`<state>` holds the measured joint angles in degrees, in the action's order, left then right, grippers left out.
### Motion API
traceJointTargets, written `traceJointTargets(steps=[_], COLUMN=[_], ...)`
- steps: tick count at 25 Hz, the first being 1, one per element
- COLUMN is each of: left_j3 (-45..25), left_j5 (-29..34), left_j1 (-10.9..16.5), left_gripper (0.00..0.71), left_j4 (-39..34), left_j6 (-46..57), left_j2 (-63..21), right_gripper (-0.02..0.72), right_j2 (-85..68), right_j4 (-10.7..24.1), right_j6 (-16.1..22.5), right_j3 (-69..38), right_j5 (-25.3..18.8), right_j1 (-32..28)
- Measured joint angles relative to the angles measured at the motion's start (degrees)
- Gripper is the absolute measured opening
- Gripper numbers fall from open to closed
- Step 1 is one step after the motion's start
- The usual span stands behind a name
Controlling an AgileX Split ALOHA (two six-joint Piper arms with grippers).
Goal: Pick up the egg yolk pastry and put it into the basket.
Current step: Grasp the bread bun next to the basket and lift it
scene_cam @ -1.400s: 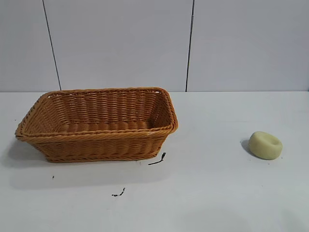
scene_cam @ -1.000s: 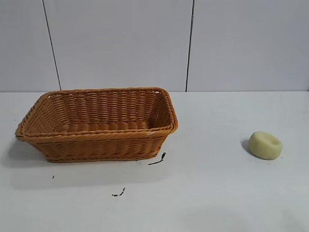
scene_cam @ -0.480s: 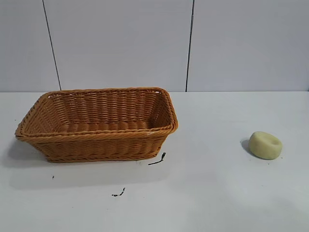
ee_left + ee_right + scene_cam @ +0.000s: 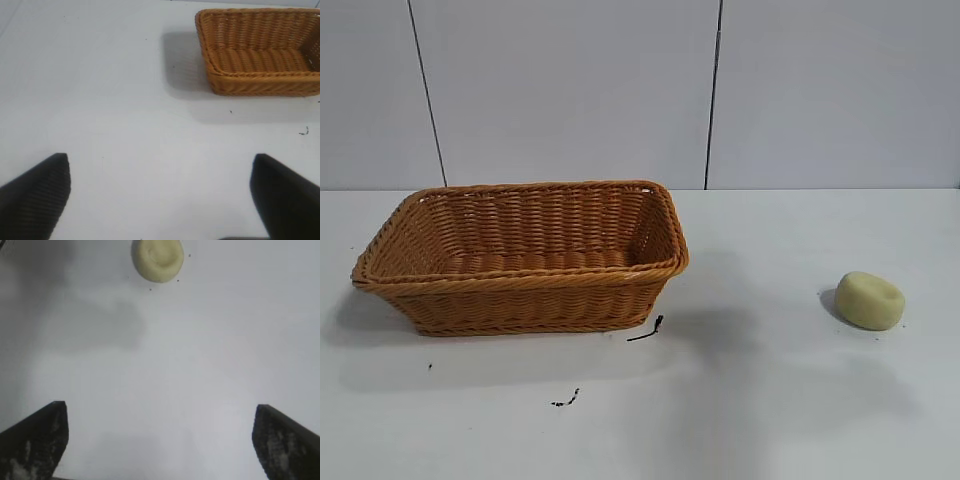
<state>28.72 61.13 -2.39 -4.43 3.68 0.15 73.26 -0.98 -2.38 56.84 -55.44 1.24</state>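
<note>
The egg yolk pastry, a small pale yellowish-green puck with a dented top, lies on the white table at the right. It also shows in the right wrist view, well ahead of my right gripper, which is open and empty above bare table. The orange-brown wicker basket stands at the left and holds nothing. It shows in the left wrist view, far from my left gripper, which is open and empty. Neither gripper shows in the exterior view.
Small black scraps lie on the table in front of the basket. A soft shadow falls on the table between the basket and the pastry. A grey panelled wall stands behind the table.
A faint shadow has spread over the table between the basket and the pastry. The basket and the pastry have not moved.
</note>
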Motion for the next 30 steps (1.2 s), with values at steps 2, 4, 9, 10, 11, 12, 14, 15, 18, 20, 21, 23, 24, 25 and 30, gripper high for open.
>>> traceJointTargets(steps=[2, 4, 9, 10, 11, 12, 14, 15, 18, 20, 21, 23, 24, 25, 30], left_j3=[0.00, 0.00, 0.00, 0.00, 0.00, 0.00, 0.00, 0.00, 0.00, 0.00, 0.00, 0.00, 0.00, 0.00, 0.00], left_j5=[0.00, 0.00, 0.00, 0.00, 0.00, 0.00, 0.00, 0.00, 0.00, 0.00, 0.00, 0.00, 0.00, 0.00, 0.00], left_j1=[0.00, 0.00, 0.00, 0.00, 0.00, 0.00, 0.00, 0.00, 0.00, 0.00, 0.00, 0.00, 0.00, 0.00, 0.00], left_gripper=[0.696, 0.696, 0.696, 0.696, 0.696, 0.696, 0.696, 0.696, 0.696, 0.696, 0.696, 0.696, 0.696, 0.696, 0.696], left_j4=[0.00, 0.00, 0.00, 0.00, 0.00, 0.00, 0.00, 0.00, 0.00, 0.00, 0.00, 0.00, 0.00, 0.00, 0.00], left_j6=[0.00, 0.00, 0.00, 0.00, 0.00, 0.00, 0.00, 0.00, 0.00, 0.00, 0.00, 0.00, 0.00, 0.00, 0.00], left_j2=[0.00, 0.00, 0.00, 0.00, 0.00, 0.00, 0.00, 0.00, 0.00, 0.00, 0.00, 0.00, 0.00, 0.00, 0.00], right_gripper=[0.694, 0.694, 0.694, 0.694, 0.694, 0.694, 0.694, 0.694, 0.694, 0.694, 0.694, 0.694, 0.694, 0.694, 0.694], right_j2=[5.34, 11.43, 24.39, 26.84, 29.11, 30.87, 34.48, 35.96, 39.21, 41.05, 42.03, 43.62, 44.53, 45.14, 48.43], right_j4=[0.00, 0.00, -0.04, -0.04, -0.17, -0.18, -0.18, -0.24, -0.42, -0.61, -0.49, 0.29, 0.98, 0.98, 1.35], right_j6=[0.00, 0.00, 0.00, -0.06, -0.31, -0.70, -1.33, -1.41, -1.54, -1.37, -1.22, -0.77, -0.46, -0.25, 0.36], right_j3=[3.89, 8.19, 17.94, 19.86, 21.68, 23.08, 25.83, 26.67, 27.30, 27.30, 27.30, 27.30, 27.30, 27.30, 27.30], right_j5=[0.29, 0.81, 1.13, 1.17, 1.40, 1.56, 1.63, 1.72, 2.53, 3.24, 3.52, 4.19, 4.26, 4.32, 5.72], right_j1=[0.00, 0.00, 0.00, 0.00, 0.00, 0.22, 1.19, 1.70, 3.24, 3.47, 3.47, 3.47, 3.47, 3.47, 3.47])
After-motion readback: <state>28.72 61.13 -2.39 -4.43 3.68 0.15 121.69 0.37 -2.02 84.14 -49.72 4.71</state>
